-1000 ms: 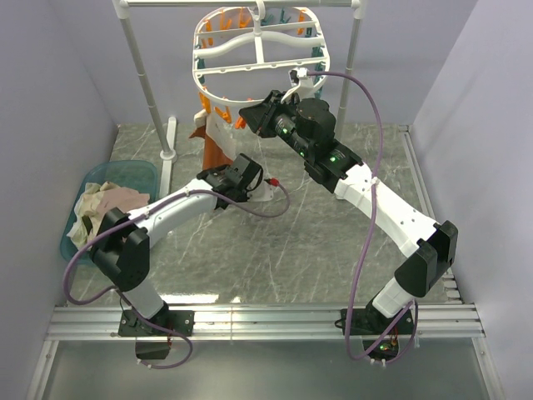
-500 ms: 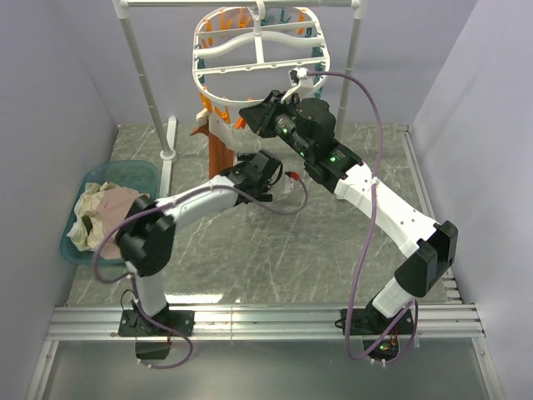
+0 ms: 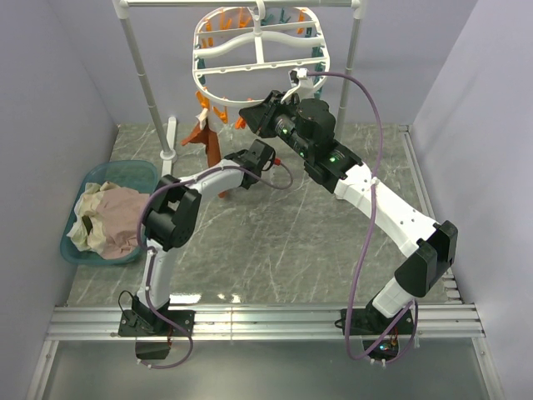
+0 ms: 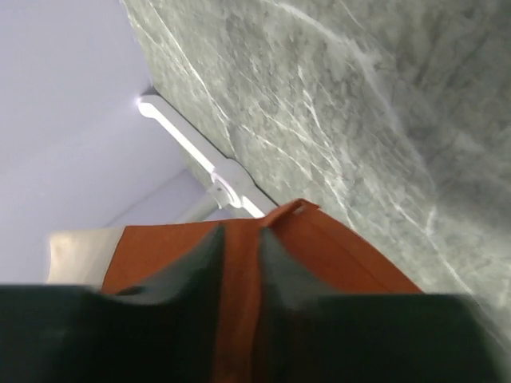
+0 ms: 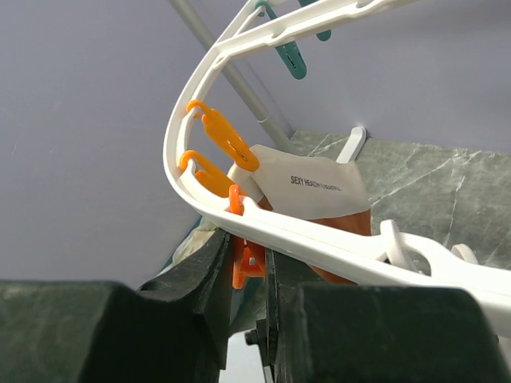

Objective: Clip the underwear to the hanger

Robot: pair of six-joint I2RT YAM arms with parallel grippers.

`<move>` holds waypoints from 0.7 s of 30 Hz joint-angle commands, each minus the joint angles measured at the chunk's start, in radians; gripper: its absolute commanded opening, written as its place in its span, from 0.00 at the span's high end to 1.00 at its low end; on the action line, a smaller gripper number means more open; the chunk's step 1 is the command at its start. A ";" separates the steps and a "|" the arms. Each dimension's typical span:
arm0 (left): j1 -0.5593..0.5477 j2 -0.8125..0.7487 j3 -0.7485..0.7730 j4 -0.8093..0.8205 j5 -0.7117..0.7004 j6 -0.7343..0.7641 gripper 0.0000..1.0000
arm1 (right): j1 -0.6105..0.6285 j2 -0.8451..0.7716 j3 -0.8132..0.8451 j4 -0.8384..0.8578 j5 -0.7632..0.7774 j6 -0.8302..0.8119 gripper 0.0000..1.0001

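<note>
- Underwear: rust-orange fabric briefs with a wide beige waistband carrying a line of small dark text. They hang in the air, off the grey marbled table. The waistband is raised just behind the lower rim of the hanger and the orange body trails down below it.
- Hanger: white plastic oval drying frame with crossbars, hooked on the white pole rack. Orange pegs and teal pegs dangle from its rim.
- Left claw: clenched on a fold of the underwear. The orange cloth fills the gap between its dark fingers, and the claw holds the garment by its lower part.
- Right claw: jaws pinched in on one orange clothespin under the frame's rim, apparently squeezing it. I cannot tell whether that peg's mouth is spread.
- Off to the left: teal plastic basket holding a pale pink and cream clothes pile.
- Progress, done: the garment is lifted and brought to the frame, and a peg is taken in hand.
- Progress, left: the waistband edge must go into that peg and the peg must bite. One waistband corner is already held by a neighbouring orange peg. After that, both claws must let go.
</note>
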State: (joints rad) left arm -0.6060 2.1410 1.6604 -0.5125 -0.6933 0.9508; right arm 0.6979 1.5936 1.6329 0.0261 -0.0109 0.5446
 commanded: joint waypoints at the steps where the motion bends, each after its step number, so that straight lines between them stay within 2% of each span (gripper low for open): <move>1: -0.015 -0.081 -0.022 0.026 -0.043 0.006 0.88 | -0.011 -0.021 -0.008 0.018 0.049 -0.002 1.00; 3: -0.023 -0.119 -0.062 0.038 -0.037 0.012 1.00 | -0.014 -0.020 -0.008 0.018 0.049 0.000 1.00; 8: -0.041 -0.214 -0.158 0.052 -0.009 0.035 1.00 | -0.012 -0.014 -0.002 0.020 0.048 0.000 1.00; 10: -0.049 -0.230 -0.180 0.084 -0.018 0.060 0.82 | -0.014 -0.011 -0.001 0.020 0.045 0.003 1.00; 12: -0.060 -0.233 -0.168 0.091 -0.025 0.066 0.76 | -0.012 -0.006 0.001 0.018 0.037 0.009 1.00; 14: -0.064 -0.219 -0.143 0.083 -0.020 0.059 0.19 | -0.012 -0.003 0.004 0.018 0.037 0.011 1.00; 15: -0.066 -0.214 -0.124 0.078 -0.018 0.060 0.01 | -0.012 -0.001 0.005 0.018 0.035 0.012 1.00; 18: -0.061 -0.185 -0.107 0.101 -0.023 0.083 0.01 | -0.012 -0.001 0.005 0.017 0.035 0.011 1.00; 21: -0.040 -0.115 -0.042 0.036 -0.040 0.068 0.01 | -0.012 -0.001 0.007 0.017 0.035 0.011 1.00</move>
State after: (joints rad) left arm -0.6662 1.9717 1.5333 -0.4541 -0.7055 1.0115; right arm 0.6979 1.5932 1.6302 0.0296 -0.0116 0.5457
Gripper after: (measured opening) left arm 0.993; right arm 0.225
